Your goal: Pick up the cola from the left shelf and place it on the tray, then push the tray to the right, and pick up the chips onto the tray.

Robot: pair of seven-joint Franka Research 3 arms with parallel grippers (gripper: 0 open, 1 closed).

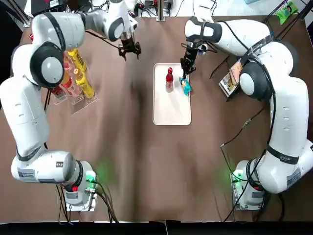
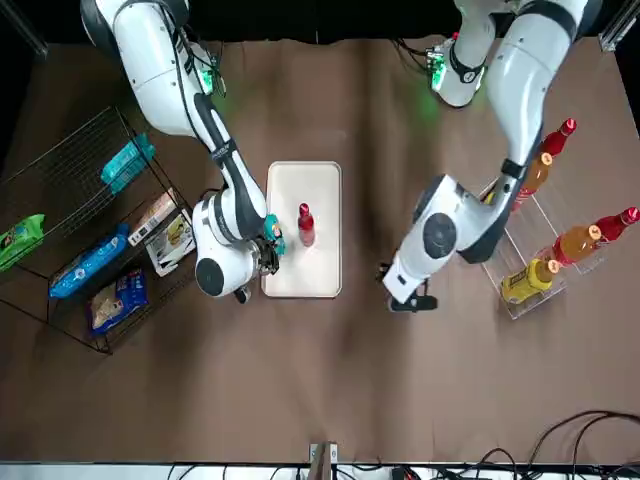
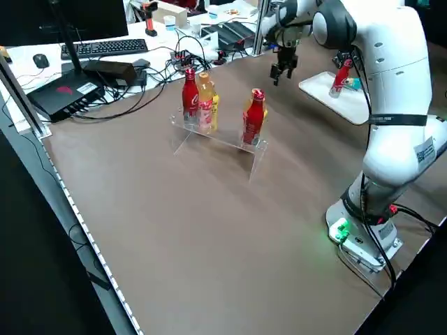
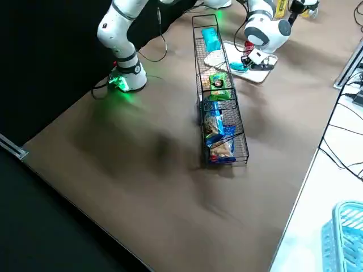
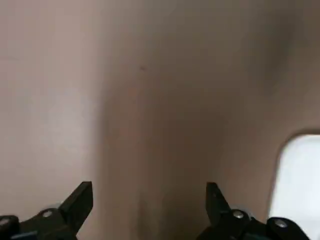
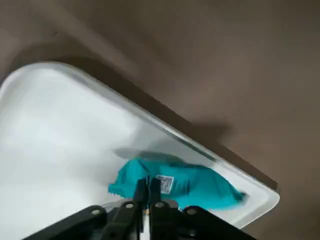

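One cola (image 1: 169,79), one chips (image 1: 186,87) on tray (image 1: 171,110); right gripper (image 1: 185,71) pinches chips, left gripper (image 1: 130,53) spread.

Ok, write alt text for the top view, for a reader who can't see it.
A red cola bottle stands upright on a white tray mid-table, where the right gripper pinches a teal chips bag at the tray's right edge. The left gripper hangs open over the table left of the tray.

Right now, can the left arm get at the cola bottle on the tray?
Probably yes: the left gripper hovers open beside the tray; bare table lies between it and the cola bottle.
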